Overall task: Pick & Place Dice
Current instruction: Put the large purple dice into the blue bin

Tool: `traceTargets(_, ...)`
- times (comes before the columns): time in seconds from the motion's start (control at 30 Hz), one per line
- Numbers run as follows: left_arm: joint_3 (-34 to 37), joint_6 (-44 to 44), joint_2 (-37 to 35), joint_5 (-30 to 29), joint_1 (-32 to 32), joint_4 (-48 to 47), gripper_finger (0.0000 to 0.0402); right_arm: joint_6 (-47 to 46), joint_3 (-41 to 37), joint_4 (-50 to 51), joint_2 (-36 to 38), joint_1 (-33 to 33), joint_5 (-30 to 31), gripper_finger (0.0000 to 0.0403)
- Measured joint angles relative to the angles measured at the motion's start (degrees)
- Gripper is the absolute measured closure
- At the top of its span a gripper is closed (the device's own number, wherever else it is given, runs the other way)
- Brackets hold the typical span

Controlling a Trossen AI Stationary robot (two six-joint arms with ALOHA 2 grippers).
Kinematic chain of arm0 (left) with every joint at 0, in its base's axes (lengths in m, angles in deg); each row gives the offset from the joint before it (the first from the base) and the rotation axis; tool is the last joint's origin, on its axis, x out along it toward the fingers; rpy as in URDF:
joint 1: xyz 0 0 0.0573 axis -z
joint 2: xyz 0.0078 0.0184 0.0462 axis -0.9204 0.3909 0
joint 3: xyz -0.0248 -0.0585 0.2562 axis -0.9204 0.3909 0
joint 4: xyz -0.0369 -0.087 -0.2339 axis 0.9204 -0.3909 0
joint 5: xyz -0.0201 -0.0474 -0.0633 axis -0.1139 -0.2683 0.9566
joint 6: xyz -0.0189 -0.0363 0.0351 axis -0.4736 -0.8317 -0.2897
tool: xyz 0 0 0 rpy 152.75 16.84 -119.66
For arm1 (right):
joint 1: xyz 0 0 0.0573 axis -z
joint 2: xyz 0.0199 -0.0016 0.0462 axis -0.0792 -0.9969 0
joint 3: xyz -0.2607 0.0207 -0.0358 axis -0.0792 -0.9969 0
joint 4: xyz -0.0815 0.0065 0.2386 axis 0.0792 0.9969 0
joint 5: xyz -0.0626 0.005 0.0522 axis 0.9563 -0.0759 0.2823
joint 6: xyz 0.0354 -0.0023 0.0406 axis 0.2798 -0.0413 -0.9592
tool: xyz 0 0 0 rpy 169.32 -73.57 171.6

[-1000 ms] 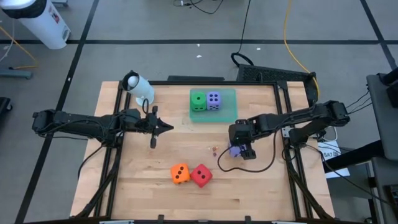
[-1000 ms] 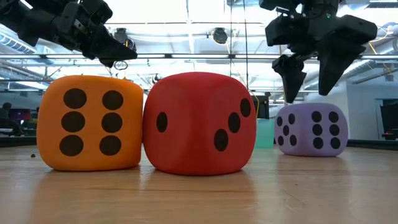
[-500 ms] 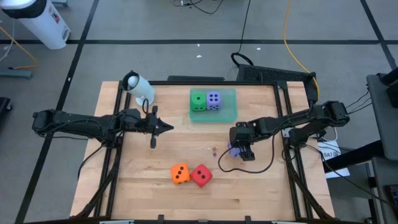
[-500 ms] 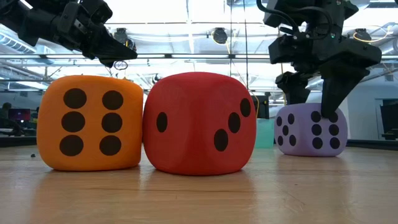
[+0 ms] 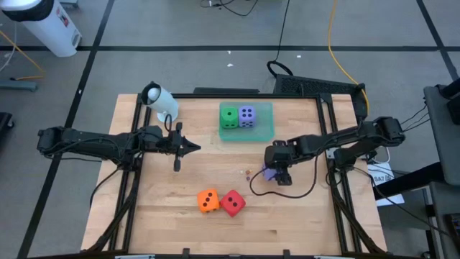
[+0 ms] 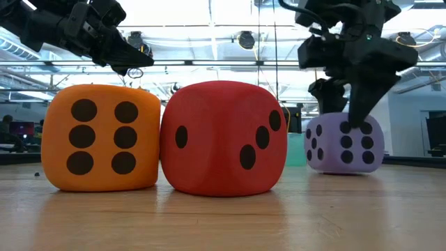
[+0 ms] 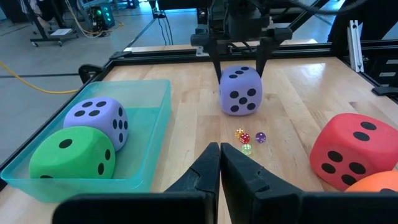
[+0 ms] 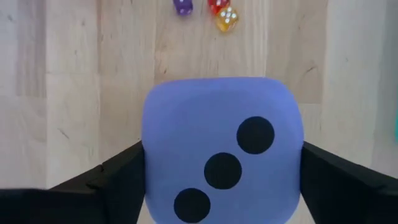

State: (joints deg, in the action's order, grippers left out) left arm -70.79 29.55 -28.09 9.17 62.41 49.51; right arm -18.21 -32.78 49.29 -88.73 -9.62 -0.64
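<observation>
A purple die [image 8: 222, 149] sits on the wooden table right of centre, and my right gripper [image 5: 277, 171] has come down over it and is shut on it. Near the table's front edge, an orange die [image 5: 208, 201] and a red die [image 5: 233, 203] stand side by side, touching. A green die [image 5: 228, 116] and a second purple die [image 5: 246, 116] sit in a teal tray [image 5: 266, 133] at the far side. My left gripper [image 5: 194, 148] hangs shut above the table's left half and touches nothing. My right gripper pinches the purple die between its two fingers, one on each of two opposite side faces [image 8: 149, 168]. The fingers [image 7: 217, 68] come from above, slanting steeply down. The die stands upright with its base on the table [image 6: 343, 143].
Four tiny dice [image 7: 247, 138] lie on the wood just left of the held die. A white cylinder-shaped object [image 5: 159, 99] stands at the far left corner. A black cable [image 5: 287, 191] loops in the air by my right gripper. Bare wood lies between the two arms.
My right gripper has sunk from above the purple die until its fingers stand on either side of it, then narrowed onto its sides. The die has shifted slightly on the table.
</observation>
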Motion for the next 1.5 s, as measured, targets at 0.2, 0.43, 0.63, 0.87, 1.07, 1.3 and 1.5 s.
traceTargets(0.2, 0.0, -0.1, 0.0, 0.0, 0.0, 0.0, 0.0380, -0.9, 0.0, -2.4, 5.0, 0.0, -0.1, 0.0076)
traceTargets(0.43, 0.0, -0.2, 0.0, 0.0, 0.0, 0.0, 0.0380, 0.1, 0.0, -10.2, 15.8, 0.2, 0.0, 0.0077)
traceTargets(0.63, 0.0, -0.2, 0.0, 0.0, 0.0, 0.1, 0.0380, 4.2, 0.0, -17.0, 25.9, 0.2, 0.0, 0.0077)
traceTargets(0.87, 0.0, -0.2, 0.0, 0.0, 0.0, 0.0, 0.0380, 7.1, -5.1, -24.9, 38.2, 0.2, 0.4, 0.0077)
traceTargets(1.07, 0.0, -0.2, 0.0, 0.0, 0.0, 0.4, 0.0380, 9.4, -16.2, -37.5, 48.5, 0.2, 1.3, 0.0077)
traceTargets(1.3, 0.0, -1.4, 0.0, 0.0, 0.0, 1.4, 0.0380, 7.9, -28.4, -45.5, 60.4, 0.3, 2.0, 0.0077)
traceTargets(1.5, 0.0, -1.3, 0.0, -0.1, 0.0, 1.5, 0.0380, 6.7, -37.1, -52.1, 67.4, 0.2, 3.4, 0.0077)
